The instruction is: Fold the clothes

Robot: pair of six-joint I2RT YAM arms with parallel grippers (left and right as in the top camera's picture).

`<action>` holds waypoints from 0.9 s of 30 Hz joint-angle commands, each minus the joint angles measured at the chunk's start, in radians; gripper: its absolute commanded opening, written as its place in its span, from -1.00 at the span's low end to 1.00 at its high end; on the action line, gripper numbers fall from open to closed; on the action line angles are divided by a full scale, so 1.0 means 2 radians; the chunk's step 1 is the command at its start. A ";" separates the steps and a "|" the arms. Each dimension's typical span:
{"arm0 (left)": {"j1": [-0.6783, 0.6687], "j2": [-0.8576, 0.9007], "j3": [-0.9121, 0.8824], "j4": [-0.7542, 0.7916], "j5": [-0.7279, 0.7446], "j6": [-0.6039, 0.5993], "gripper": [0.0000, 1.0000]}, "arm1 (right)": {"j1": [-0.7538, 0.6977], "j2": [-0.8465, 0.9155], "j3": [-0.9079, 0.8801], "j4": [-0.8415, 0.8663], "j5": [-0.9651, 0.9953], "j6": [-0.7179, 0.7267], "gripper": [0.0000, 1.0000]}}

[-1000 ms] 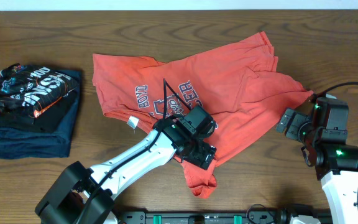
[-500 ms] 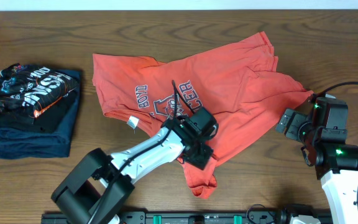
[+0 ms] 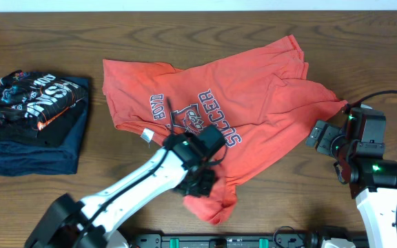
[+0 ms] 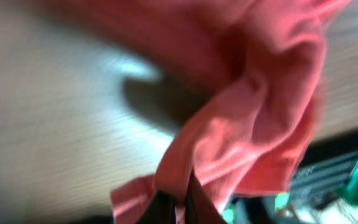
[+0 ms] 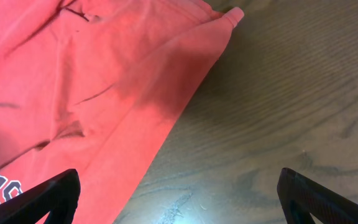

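Note:
The clothes, an orange-red T-shirt (image 3: 253, 89) with dark, white-edged lettering, lie crumpled across the middle of the table. My left gripper (image 3: 200, 182) is at the shirt's near hem and is shut on a fold of it. In the blurred left wrist view that fold of the T-shirt (image 4: 247, 124) rises bunched from my left gripper (image 4: 183, 202), above the wood. My right gripper (image 3: 320, 135) stands open beside the shirt's right edge. In the right wrist view the T-shirt (image 5: 92, 81) fills the left side, and bare wood lies between the wide-spread fingers of my right gripper (image 5: 179, 199).
A stack of folded black and navy garments (image 3: 36, 120) sits at the table's left side. A black rail (image 3: 253, 240) with green parts runs along the front edge. The wooden tabletop (image 3: 378, 55) shows to the right of and behind the shirt.
My left gripper has shut on the shirt's near hem and drawn it toward the front left, uncovering the lettering. The right arm has not moved.

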 commanded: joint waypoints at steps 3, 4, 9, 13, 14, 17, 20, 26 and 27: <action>0.006 -0.024 0.002 -0.093 -0.045 -0.257 -0.88 | -0.002 0.001 0.004 0.001 0.006 -0.002 0.99; 0.005 -0.025 0.002 -0.102 -0.038 -0.274 -0.88 | -0.002 0.001 0.004 0.001 0.006 -0.002 0.98; 0.004 -0.025 0.002 -0.126 0.012 -0.294 -0.88 | -0.002 0.001 0.004 0.001 0.006 -0.002 0.98; 0.004 -0.025 0.002 -0.135 0.020 -0.268 0.54 | -0.002 0.001 0.004 0.001 0.006 -0.002 0.98; 0.004 -0.025 0.002 -0.136 0.020 -0.263 0.84 | -0.002 0.001 0.004 0.001 0.007 -0.002 0.99; 0.004 -0.025 0.002 -0.139 0.019 -0.257 0.96 | -0.002 0.001 0.004 0.001 0.007 -0.002 0.98; 0.005 -0.025 0.002 -0.134 -0.011 -0.255 0.96 | -0.002 0.001 0.004 0.001 0.007 -0.002 0.98; 0.004 -0.024 0.002 -0.051 -0.110 -0.198 0.96 | -0.002 0.001 0.004 0.001 0.007 -0.002 0.98; 0.004 -0.024 0.002 -0.020 -0.110 -0.155 0.96 | -0.002 0.001 0.004 0.001 0.007 -0.002 0.99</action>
